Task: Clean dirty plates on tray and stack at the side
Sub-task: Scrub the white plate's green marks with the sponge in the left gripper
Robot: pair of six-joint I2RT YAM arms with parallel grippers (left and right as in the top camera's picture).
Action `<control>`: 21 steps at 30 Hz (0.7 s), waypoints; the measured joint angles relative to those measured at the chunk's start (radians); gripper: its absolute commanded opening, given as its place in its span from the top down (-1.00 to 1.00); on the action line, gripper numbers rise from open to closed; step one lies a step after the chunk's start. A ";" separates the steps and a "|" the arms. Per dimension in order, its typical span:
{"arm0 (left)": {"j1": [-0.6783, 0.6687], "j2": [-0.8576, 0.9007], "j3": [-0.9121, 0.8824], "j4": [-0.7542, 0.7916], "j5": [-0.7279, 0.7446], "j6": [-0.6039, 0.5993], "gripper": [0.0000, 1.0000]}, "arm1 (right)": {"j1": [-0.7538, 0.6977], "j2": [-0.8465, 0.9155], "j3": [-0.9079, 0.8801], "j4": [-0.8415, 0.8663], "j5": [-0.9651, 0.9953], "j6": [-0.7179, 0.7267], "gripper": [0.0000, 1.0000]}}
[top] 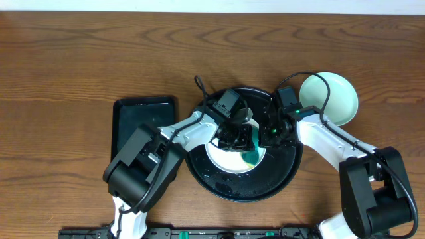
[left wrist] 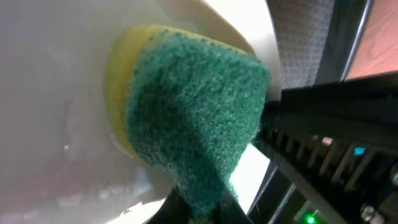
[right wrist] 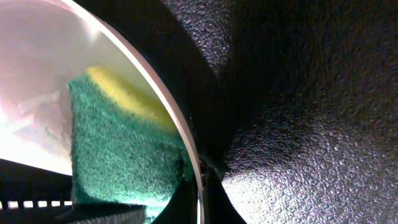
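Note:
The round black tray (top: 219, 182) lies mid-table. A white plate (top: 222, 157) sits tilted in it, with a teal-green patch (top: 251, 158) at its right side. My left gripper (top: 238, 136) is shut on a green and yellow sponge (left wrist: 193, 118) and presses it against the plate's white face (left wrist: 50, 93). My right gripper (top: 269, 133) is shut on the plate's rim (right wrist: 155, 84), with the sponge (right wrist: 118, 149) on the plate's far side and the tray (right wrist: 298, 93) behind. A mint-green plate (top: 330, 98) lies off the tray at the right. No third plate shows.
A smaller rectangular black tray (top: 145, 129) lies left of the round tray, partly under my left arm. Both arms cross over the round tray. Bare wooden table spreads along the back and the far left.

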 measured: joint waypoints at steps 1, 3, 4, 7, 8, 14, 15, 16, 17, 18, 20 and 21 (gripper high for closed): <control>0.005 0.001 -0.001 0.004 0.002 -0.008 0.85 | 0.000 0.000 0.000 -0.001 0.000 0.000 0.97; 0.018 0.002 -0.001 0.006 -0.005 -0.021 0.86 | 0.000 0.000 0.001 -0.005 0.000 0.000 0.97; 0.029 0.002 -0.001 0.006 -0.009 -0.026 0.86 | 0.000 0.000 0.002 -0.006 0.000 0.000 0.97; 0.068 0.002 0.000 -0.003 -0.028 -0.035 0.85 | 0.000 0.000 0.002 -0.012 -0.001 0.000 0.97; 0.086 0.002 0.002 -0.011 -0.035 -0.036 0.86 | 0.000 0.000 0.002 -0.013 -0.002 0.000 0.97; 0.216 -0.014 0.026 -0.119 -0.115 -0.030 0.85 | 0.000 0.002 0.002 -0.016 -0.013 0.000 0.97; 0.234 -0.019 0.029 -0.144 -0.129 -0.027 0.86 | 0.000 0.002 0.002 -0.016 -0.013 0.000 0.97; 0.246 -0.022 0.031 -0.169 -0.137 -0.023 0.86 | 0.000 0.002 0.002 -0.016 -0.013 0.000 0.98; 0.253 -0.023 0.035 -0.190 -0.143 -0.019 0.86 | 0.000 0.002 0.002 -0.015 -0.016 0.000 0.97; 0.256 -0.024 0.041 -0.210 -0.154 -0.014 0.86 | 0.001 0.003 0.003 -0.013 -0.025 0.000 0.98; 0.261 -0.027 0.052 -0.255 -0.180 -0.006 0.86 | 0.005 0.006 0.005 -0.008 -0.035 0.000 0.97; 0.263 -0.029 0.059 -0.291 -0.197 -0.002 0.85 | 0.007 0.006 0.006 -0.006 -0.039 0.000 0.97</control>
